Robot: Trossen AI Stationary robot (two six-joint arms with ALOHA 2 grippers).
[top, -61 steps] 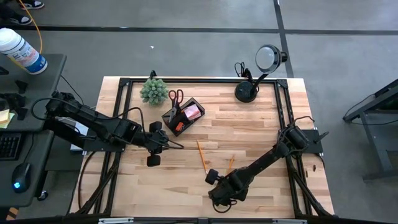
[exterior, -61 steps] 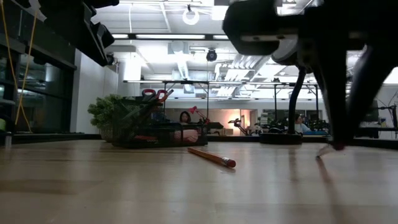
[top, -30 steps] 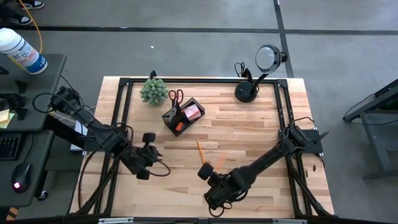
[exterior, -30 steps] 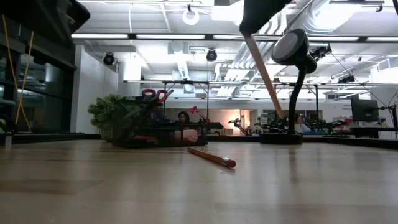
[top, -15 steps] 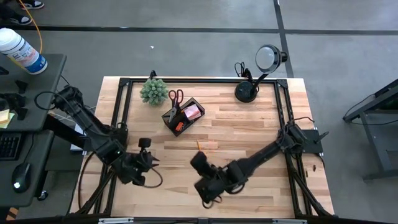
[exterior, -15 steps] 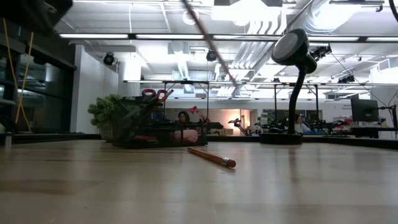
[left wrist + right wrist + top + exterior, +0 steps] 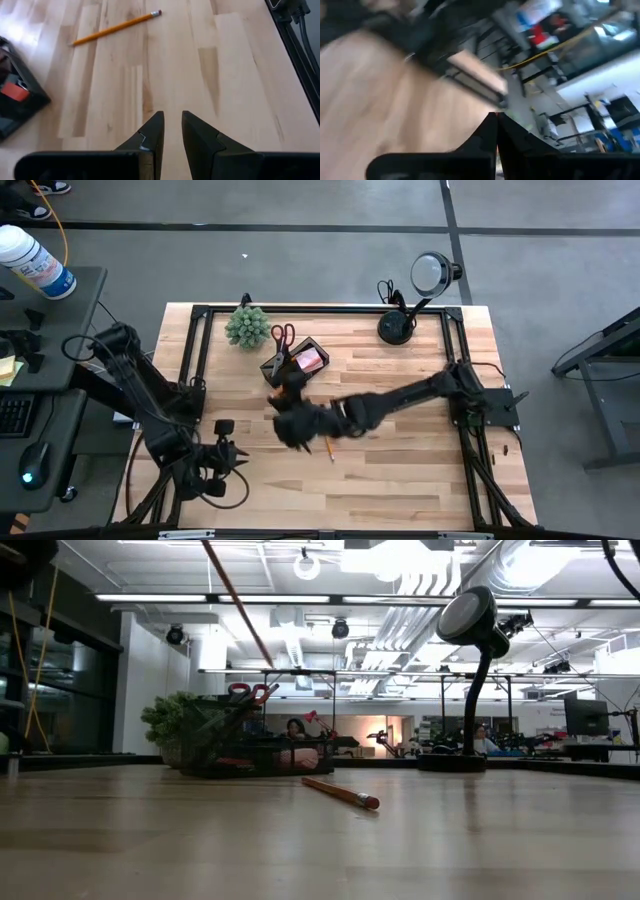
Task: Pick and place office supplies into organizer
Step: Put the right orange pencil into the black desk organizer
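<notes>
While the right gripper (image 7: 496, 117) hangs over the middle of the desk (image 7: 400, 460), just short of the organizer (image 7: 295, 366), you are carrying one pencil (image 7: 240, 610) clear of the surface. The low view shows it tilted high in the air. The right wrist view shows the fingers pressed together on a thin sliver, which I judge to be that pencil.

Findings:
- The tilt looks suited to dropping the pencil in end-first. Expect it to lean against a wall once let go.
- The organizer stands at the back left of the desk, beside the green plant (image 7: 246, 326). The red-handled scissors (image 7: 283, 337) already stand in it, handles up, and the pink pad (image 7: 311, 359) lies inside.
- A second pencil (image 7: 116, 28) lies flat on the desk, near the right arm and apart from the organizer. It is yet to be collected.
- The left gripper (image 7: 172, 115) waits low at the front left of the desk. Its fingers stand slightly parted with nothing between them.

Risk: the scissors crowd that side of the organizer, so lower the pencil into free space.
</notes>
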